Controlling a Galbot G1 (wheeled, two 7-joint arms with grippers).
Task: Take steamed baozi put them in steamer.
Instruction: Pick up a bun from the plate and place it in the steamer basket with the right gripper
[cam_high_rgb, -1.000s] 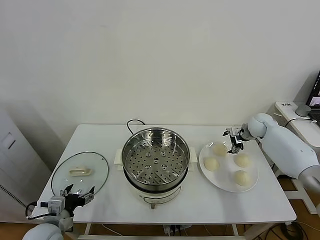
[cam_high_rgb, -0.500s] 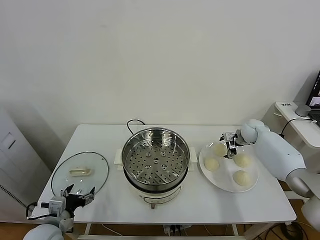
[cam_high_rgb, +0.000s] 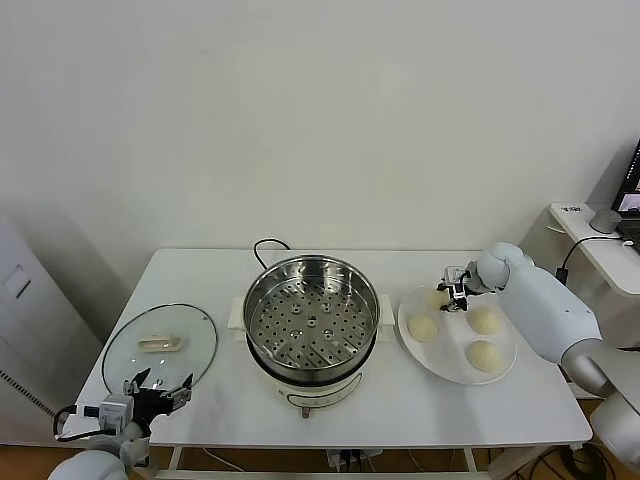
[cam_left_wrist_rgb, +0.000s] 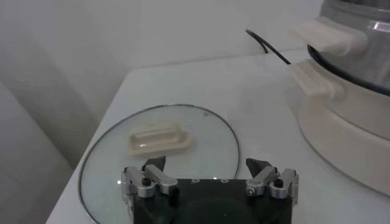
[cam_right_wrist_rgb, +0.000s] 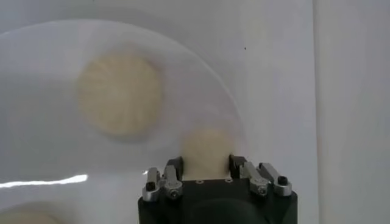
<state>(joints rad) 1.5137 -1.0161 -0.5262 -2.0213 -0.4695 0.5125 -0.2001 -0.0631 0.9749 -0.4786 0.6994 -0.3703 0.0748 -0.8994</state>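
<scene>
Right wrist view: gripper (cam_right_wrist_rgb: 207, 163) around baozi (cam_right_wrist_rgb: 207, 152)

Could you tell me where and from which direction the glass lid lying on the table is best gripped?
Probably by the cream handle at the middle of the glass lid, coming straight down: the lid lies flat, and the raised handle is its only narrow part.

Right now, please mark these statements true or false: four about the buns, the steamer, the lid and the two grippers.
1. The right gripper is shut on a baozi on the plate. True.
2. The steamer already holds a bun. False: its perforated tray is empty.
3. The glass lid covers the steamer. False: it lies on the table beside it.
4. The left gripper is open near the lid. True.
</scene>
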